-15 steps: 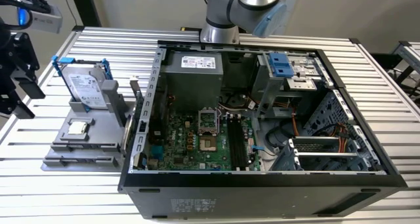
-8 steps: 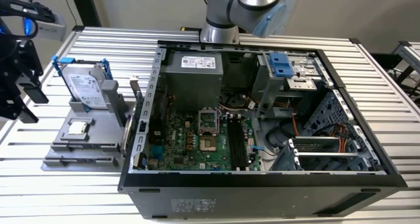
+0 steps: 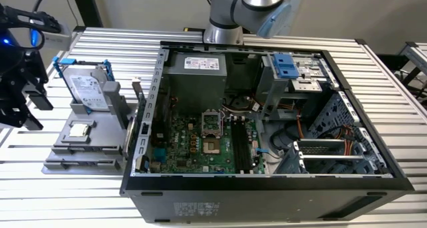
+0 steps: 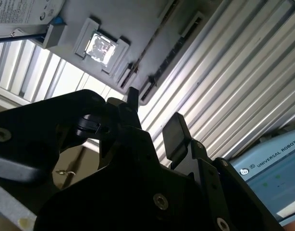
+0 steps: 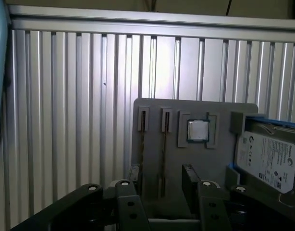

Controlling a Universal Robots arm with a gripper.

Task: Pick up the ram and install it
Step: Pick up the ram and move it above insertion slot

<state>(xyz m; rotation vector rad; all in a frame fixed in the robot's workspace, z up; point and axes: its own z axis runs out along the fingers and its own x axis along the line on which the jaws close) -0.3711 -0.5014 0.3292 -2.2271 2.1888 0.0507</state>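
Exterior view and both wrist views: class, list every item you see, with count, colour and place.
computer case: one, black, open, mid-table.
motherboard: one, green, inside the case.
holder: one, grey, at the exterior view's left of the case.
hard drive: one, silver with blue bracket, on the holder.
processor chip: one, silver, on the holder.
ram: seemingly two, thin, on edge in the holder's slots.
table: one, ribbed silver, under everything.
arm: one, silver-grey, behind the case.
hand: one, black, open, empty, near the holder.

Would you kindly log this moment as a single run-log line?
gripper: open, empty | position: near holder | ram: in holder slot, not grasped
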